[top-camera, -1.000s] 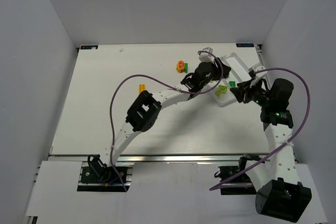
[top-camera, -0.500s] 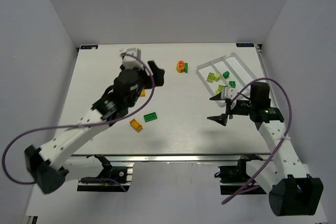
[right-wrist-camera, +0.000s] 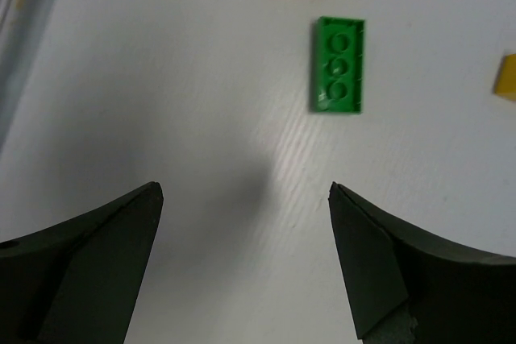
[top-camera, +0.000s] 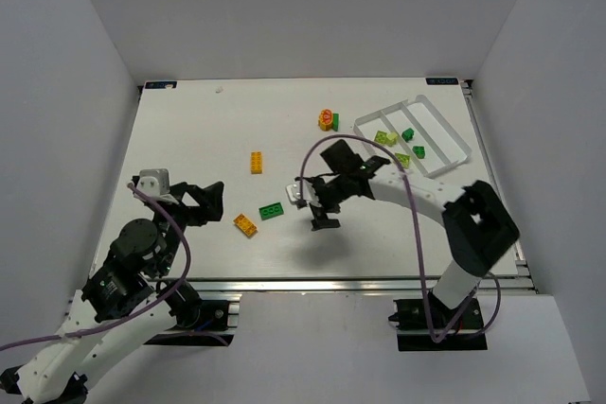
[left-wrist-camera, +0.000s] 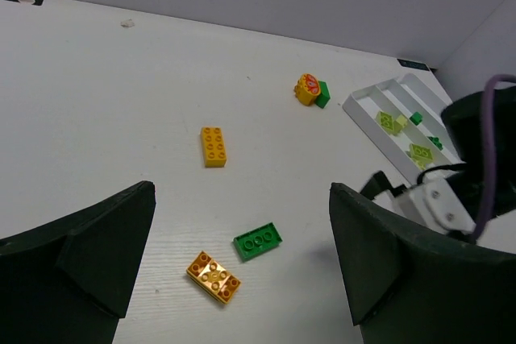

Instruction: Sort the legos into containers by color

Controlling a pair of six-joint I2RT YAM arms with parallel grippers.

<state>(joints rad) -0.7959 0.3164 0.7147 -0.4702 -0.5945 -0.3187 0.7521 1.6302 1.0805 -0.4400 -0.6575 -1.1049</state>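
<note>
Right claw [right-wrist-camera: 244,191] hangs spread wide over the worktop [top-camera: 189,130], gripping nothing. Green brick [right-wrist-camera: 339,64] lies flat just ahead of it, offset twd the right finger. Its long axis points straight away from the claw, so the fingers would close across its narrow width. Left claw [top-camera: 210,203], also spread & empty, is on the brick's far side and farther off, so the right arm looks the likelier taker. Tray [top-camera: 446,124] is well behind the right claw.

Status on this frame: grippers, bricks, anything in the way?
Left gripper and right gripper open, empty. Green brick just ahead of right; orange bricks and round piece loose. Tray holds green and lime pieces. Nothing blocking.
</note>
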